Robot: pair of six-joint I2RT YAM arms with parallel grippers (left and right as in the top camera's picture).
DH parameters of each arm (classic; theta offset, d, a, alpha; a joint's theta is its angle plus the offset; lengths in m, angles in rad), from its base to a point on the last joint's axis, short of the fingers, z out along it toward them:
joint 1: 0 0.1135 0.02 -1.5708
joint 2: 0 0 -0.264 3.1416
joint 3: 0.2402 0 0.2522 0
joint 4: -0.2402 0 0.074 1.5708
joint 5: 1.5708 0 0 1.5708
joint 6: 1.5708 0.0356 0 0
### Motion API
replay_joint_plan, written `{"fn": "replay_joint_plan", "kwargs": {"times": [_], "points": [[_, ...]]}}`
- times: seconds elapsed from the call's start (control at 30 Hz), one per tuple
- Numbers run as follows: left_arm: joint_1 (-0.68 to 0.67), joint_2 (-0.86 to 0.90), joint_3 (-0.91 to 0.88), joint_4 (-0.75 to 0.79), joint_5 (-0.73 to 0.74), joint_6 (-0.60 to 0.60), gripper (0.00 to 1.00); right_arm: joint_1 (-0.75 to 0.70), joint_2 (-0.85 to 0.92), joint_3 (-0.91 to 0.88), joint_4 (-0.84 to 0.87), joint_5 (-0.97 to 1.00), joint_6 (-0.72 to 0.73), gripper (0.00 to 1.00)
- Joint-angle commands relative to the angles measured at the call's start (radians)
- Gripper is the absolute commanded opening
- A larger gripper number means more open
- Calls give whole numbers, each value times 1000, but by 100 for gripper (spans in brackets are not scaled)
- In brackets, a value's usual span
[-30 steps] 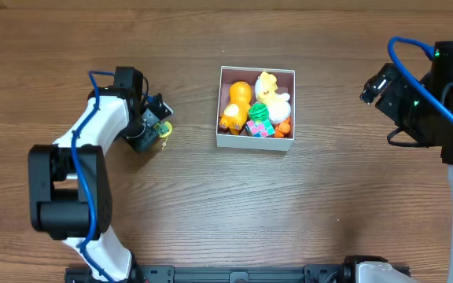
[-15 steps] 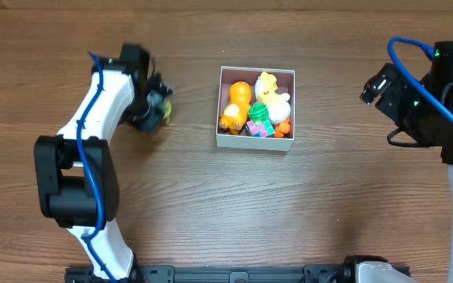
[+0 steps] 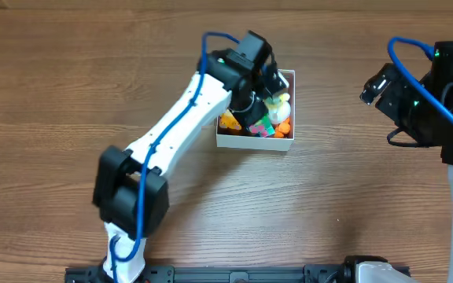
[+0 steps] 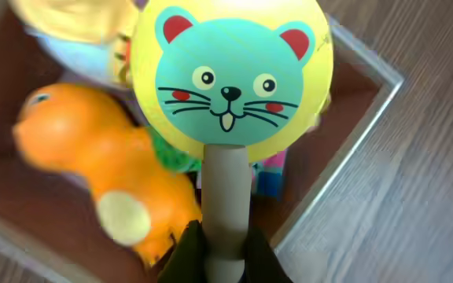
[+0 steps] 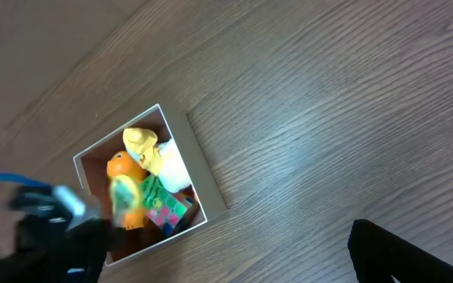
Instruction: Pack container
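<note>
The container (image 3: 255, 142), a square white-walled box with a pink-brown inside, sits at the table's middle. It holds an orange toy (image 3: 226, 121), a yellow-and-white duck (image 3: 281, 102) and a colourful cube (image 3: 261, 126). My left gripper (image 3: 254, 104) hovers over the box. In the left wrist view it (image 4: 225, 236) is shut on the grey handle of a cat-face toy (image 4: 230, 75), a yellow disc with a teal face, above the orange toy (image 4: 93, 169) and the box wall (image 4: 360, 118). My right gripper (image 3: 374, 83) is far right, and both dark fingers show, wide open.
The right wrist view shows the container (image 5: 204, 179) from afar, with bare wooden table between it and the right gripper. The left arm (image 3: 171, 130) stretches diagonally across the table from the front left to the box.
My left arm has swung from the table's left side to above the container, carrying the cat-face toy. The right arm has not moved.
</note>
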State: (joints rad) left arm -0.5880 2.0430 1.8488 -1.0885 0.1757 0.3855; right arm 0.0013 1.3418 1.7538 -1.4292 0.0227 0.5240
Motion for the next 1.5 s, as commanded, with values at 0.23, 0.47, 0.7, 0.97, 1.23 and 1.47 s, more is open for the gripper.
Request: {"fn": "replay_joint_plan", "kwargs": {"times": [0.23, 0.47, 0.7, 0.97, 1.23, 1.47], "points": [[2, -86, 84, -211, -63, 64, 100, -3, -1, 5, 5, 2, 4, 100], [154, -449, 125, -431, -159, -273, 100, -3, -1, 5, 5, 2, 4, 100], [555, -777, 117, -597, -317, -443, 100, -3, -1, 5, 5, 2, 4, 100], [578, -801, 117, -599, -314, -442, 100, -3, -1, 3, 6, 2, 4, 100], [579, -737, 117, -599, -314, -442, 100, 80, -312, -158, 5, 1, 4, 100], [579, -672, 117, -598, -314, -442, 100, 80, -875, -897, 587, -24, -320, 100]]}}
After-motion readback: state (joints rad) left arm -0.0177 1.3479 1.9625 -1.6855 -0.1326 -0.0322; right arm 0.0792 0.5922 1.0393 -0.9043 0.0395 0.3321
